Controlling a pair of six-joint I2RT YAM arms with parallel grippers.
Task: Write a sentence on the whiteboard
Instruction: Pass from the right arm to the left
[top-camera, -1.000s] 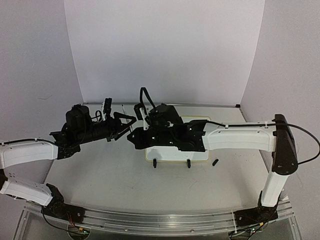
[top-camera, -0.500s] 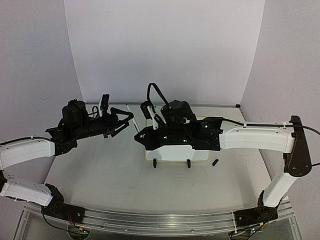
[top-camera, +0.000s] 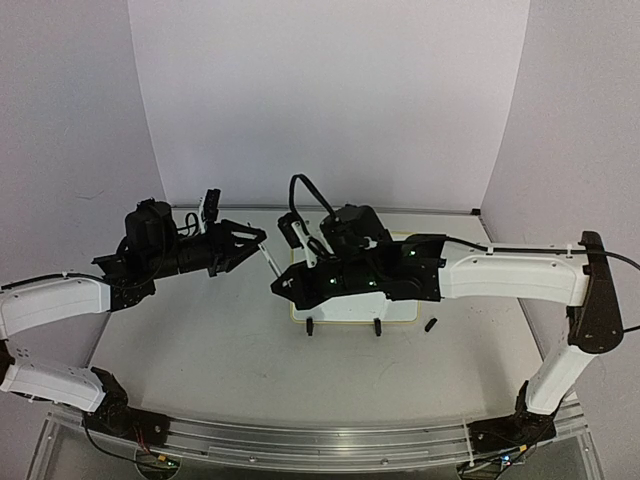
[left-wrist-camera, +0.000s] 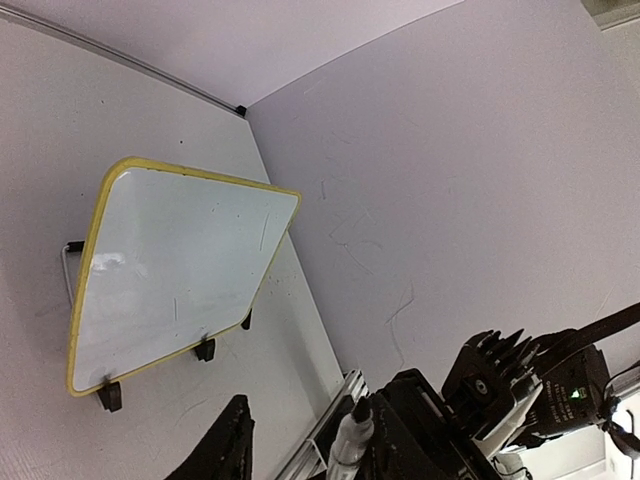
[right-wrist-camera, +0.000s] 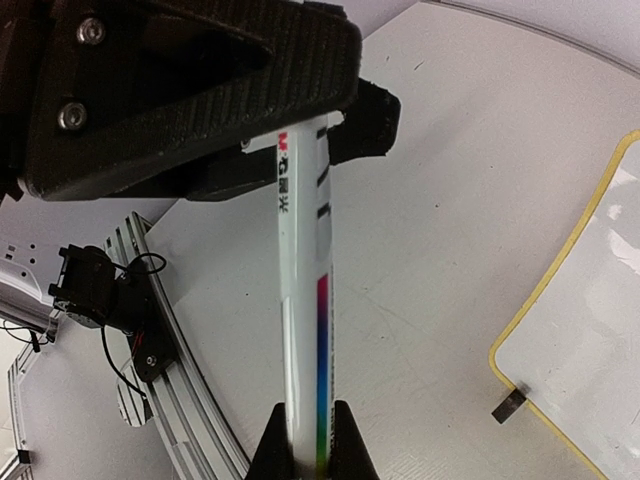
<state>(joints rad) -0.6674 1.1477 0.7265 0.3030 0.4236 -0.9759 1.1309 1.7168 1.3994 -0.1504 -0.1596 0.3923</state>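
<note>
Well, both arms meet over the table (top-camera: 220, 340) just left of the whiteboard (top-camera: 352, 312), sharing one thin white marker (top-camera: 268, 262) between them. The right gripper (top-camera: 283, 284) is clamped tight on the marker's near end. In its own camera the two dark fingertips pinch the barrel (right-wrist-camera: 303, 300), which carries a rainbow stripe and some printed marks.

The marker's far end runs up between the fingers (right-wrist-camera: 200, 90) of the left gripper (top-camera: 255, 240), which sits further left of the whiteboard. Those jaws stand on either side of the marker, but the left wrist view shows a gap beside it on one side — whether they actually pinch it I cannot tell.

The whiteboard rests on the table under the right arm's black forearm, so from above only its near strip and two black clip feet (top-camera: 310, 327) show. From the left wrist its whole face is in view — glossy white with a yellow rim (left-wrist-camera: 180, 260). A small black piece (top-camera: 431, 325) lies on the table just right of the whiteboard's near corner.
</note>
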